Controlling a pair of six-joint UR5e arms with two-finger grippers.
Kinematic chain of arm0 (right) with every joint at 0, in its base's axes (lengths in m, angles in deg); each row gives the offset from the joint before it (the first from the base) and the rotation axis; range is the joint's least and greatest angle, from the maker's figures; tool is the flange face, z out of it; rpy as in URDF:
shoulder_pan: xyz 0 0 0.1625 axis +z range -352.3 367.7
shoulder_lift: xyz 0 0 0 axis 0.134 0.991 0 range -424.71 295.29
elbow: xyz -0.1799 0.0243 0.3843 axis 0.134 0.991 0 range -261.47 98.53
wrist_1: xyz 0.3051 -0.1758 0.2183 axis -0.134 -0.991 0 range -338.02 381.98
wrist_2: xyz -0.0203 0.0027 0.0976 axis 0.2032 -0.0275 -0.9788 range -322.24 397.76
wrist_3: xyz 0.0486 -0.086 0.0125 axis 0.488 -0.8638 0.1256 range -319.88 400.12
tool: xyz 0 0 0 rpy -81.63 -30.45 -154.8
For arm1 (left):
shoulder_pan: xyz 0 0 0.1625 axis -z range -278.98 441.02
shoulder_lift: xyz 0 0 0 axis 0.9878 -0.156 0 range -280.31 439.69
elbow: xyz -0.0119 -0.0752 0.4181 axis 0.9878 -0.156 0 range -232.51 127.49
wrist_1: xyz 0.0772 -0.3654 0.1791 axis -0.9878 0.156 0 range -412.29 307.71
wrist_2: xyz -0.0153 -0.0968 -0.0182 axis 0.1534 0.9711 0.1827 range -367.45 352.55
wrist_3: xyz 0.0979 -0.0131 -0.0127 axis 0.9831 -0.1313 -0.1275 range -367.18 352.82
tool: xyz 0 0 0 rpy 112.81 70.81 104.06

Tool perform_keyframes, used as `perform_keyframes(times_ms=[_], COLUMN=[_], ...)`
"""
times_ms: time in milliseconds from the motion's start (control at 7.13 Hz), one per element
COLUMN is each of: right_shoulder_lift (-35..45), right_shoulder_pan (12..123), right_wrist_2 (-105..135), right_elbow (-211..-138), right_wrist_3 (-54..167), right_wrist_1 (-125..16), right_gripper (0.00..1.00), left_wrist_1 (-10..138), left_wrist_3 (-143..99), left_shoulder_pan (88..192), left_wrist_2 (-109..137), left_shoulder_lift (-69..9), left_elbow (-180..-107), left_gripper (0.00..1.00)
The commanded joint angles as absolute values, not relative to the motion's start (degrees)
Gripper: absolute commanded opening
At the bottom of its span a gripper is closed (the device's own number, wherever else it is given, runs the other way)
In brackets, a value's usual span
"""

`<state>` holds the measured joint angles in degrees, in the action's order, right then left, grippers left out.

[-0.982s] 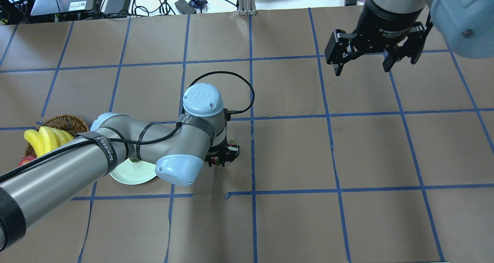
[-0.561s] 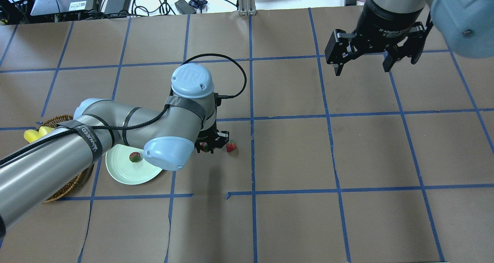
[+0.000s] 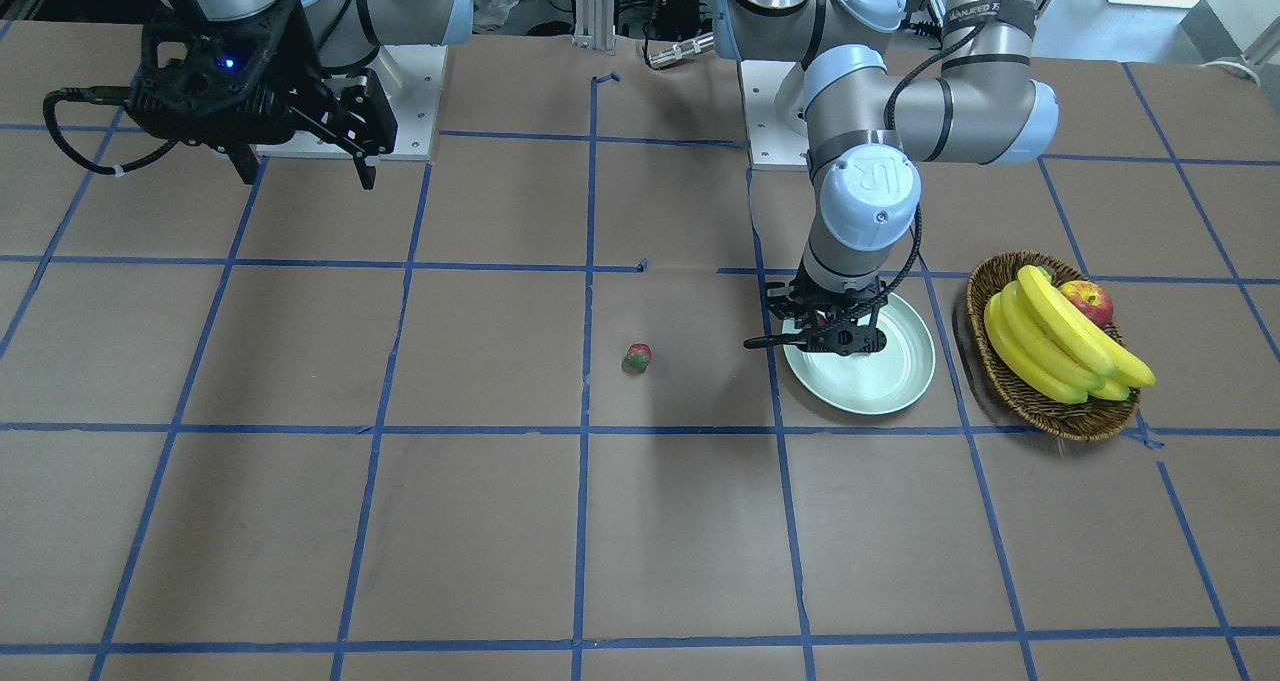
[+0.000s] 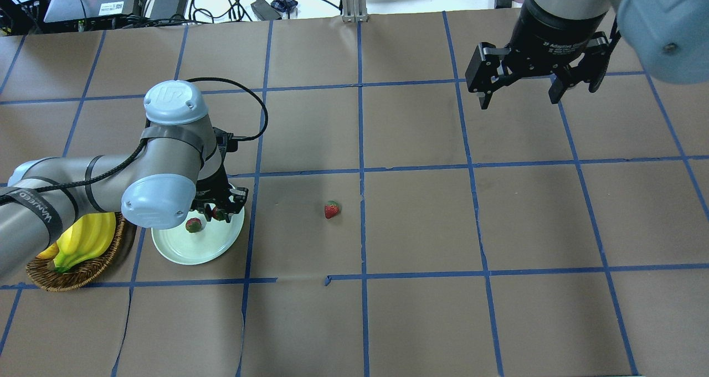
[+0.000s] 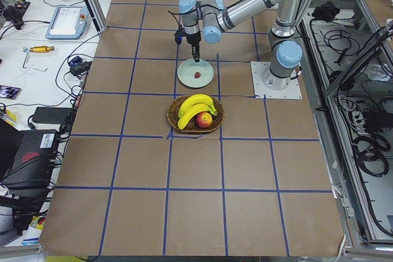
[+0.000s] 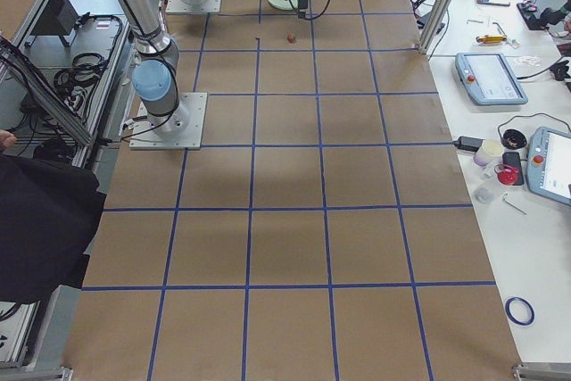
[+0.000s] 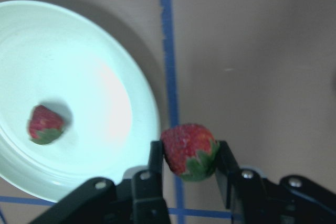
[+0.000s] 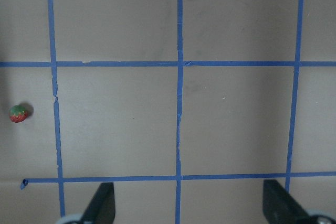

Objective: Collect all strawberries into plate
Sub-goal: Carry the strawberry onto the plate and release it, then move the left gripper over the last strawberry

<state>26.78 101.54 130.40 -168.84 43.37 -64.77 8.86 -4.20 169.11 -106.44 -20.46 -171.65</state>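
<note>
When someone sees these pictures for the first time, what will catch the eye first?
Most likely the left gripper, with the gripped strawberry between its fingers above the edge of the pale green plate, where a second strawberry lies. Then the lone strawberry on the brown table near its middle, and the yellow bananas in the wicker basket beside the plate.

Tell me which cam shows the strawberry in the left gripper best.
Left wrist view: the held strawberry sits close-up between the fingers of the left gripper. Overhead shows only a red speck under the wrist; front and side views barely show it.
</note>
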Motion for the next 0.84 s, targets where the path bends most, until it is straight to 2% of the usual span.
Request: perform_keyframes(times_ms=[0, 140, 281, 421, 701], right_shoulder_lift=[26.78, 26.78, 26.78, 26.78, 26.78], right_shoulder_pan=[101.48, 101.57, 101.48, 101.57, 101.57], right_wrist_2=[130.4, 130.4, 130.31, 130.31, 130.31], right_elbow=[-168.84, -168.84, -168.75, -168.75, -168.75], right_wrist_3=[43.37, 43.37, 43.46, 43.37, 43.46], right_wrist_1=[-64.77, -64.77, -64.85, -64.85, -64.85], right_gripper=[1.0, 1.0, 1.0, 1.0, 1.0], left_wrist_1=[7.03, 7.03, 6.51, 6.5, 7.29], left_wrist_3=[-3.13, -2.87, -3.48, -4.79, -16.27], left_shoulder_pan=[167.6, 167.6, 167.86, 169.34, 178.53], left_wrist_2=[-106.77, -106.85, -106.85, -106.59, -105.37], left_shoulder_lift=[-22.0, -22.26, -21.48, -20.43, -21.29], left_elbow=[-172.65, -172.31, -171.96, -170.47, -164.69], left_gripper=[0.31, 0.86, 0.95, 1.0, 1.0])
